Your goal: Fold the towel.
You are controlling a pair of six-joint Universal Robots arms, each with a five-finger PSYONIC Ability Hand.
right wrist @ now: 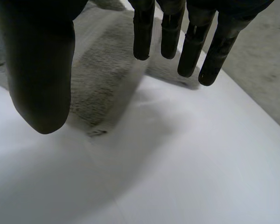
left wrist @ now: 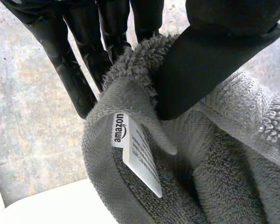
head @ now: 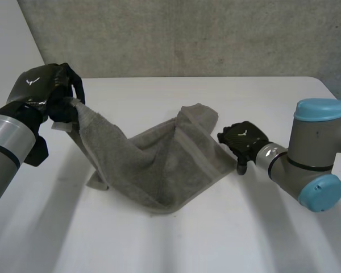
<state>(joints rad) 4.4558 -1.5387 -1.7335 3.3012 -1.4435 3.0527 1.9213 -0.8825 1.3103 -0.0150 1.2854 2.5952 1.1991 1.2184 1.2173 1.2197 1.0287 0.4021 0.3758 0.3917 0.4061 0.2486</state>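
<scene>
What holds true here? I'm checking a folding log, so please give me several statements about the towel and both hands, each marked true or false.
1. The left hand pinches a corner of the grey terry towel. True.
2. The right hand grips the towel's edge. False: it is open beside that edge, with straight fingers holding nothing.
3. A white label sits by the pinched corner. True.
4. The towel lies flat on the white table. False: one corner is raised, and the rest drapes down to the table.
</scene>
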